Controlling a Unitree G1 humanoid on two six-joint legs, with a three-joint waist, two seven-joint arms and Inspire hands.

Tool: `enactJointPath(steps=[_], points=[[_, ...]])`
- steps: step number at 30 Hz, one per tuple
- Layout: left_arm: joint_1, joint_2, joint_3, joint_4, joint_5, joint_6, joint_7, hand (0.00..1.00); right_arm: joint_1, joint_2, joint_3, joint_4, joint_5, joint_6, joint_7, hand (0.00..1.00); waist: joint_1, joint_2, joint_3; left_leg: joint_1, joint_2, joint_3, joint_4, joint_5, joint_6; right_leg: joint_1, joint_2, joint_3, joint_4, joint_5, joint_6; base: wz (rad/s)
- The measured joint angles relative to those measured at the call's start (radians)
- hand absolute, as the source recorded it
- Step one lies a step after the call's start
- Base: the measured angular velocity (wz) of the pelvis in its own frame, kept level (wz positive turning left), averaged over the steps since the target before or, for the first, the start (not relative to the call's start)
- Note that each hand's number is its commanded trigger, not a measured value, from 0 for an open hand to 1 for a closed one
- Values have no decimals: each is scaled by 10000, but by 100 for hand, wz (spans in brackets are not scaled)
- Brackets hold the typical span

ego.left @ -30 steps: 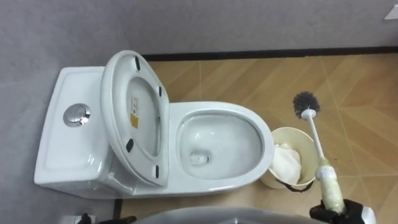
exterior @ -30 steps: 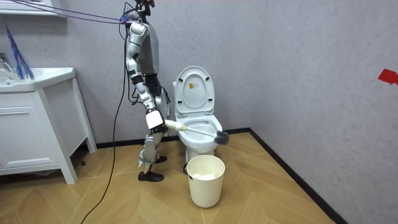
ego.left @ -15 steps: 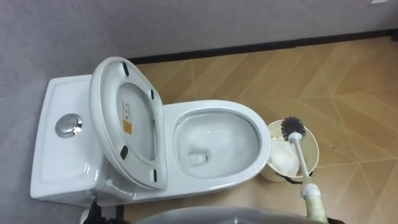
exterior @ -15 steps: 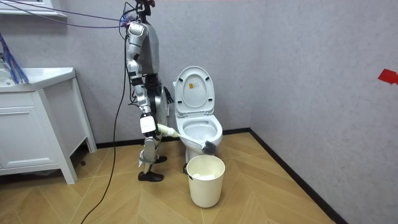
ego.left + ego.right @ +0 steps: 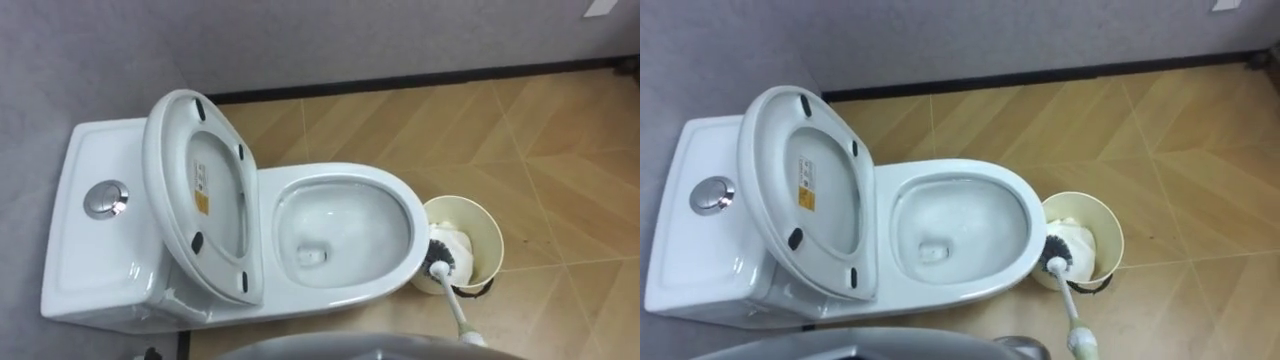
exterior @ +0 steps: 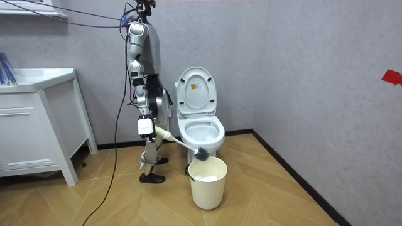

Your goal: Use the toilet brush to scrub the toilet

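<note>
The right hand (image 6: pixel 146 127) is clamped round the toilet brush (image 5: pixel 441 256) handle. Bristles sit at the bin (image 5: pixel 463 199) rim's 9 o'clock, just beside the toilet bowl (image 5: pixel 345 172).

Silver-grey torso and arms, dark joints, seemingly black head; a white-backed robot hand (image 6: pixel 146 126).

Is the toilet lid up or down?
Up: the lid stands raised before the tank, leaving the bowl uncovered.
</note>
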Motion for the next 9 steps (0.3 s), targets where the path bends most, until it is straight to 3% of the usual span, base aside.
enactJointPath(steps=[9], points=[[3,0,-15,-1,7,307,-21,0,-20,-10,227,-7,-25,323,590,0,-10,-69,0,12,14,-18,49,-3,0,45,9,-17,6,0,0,0]])
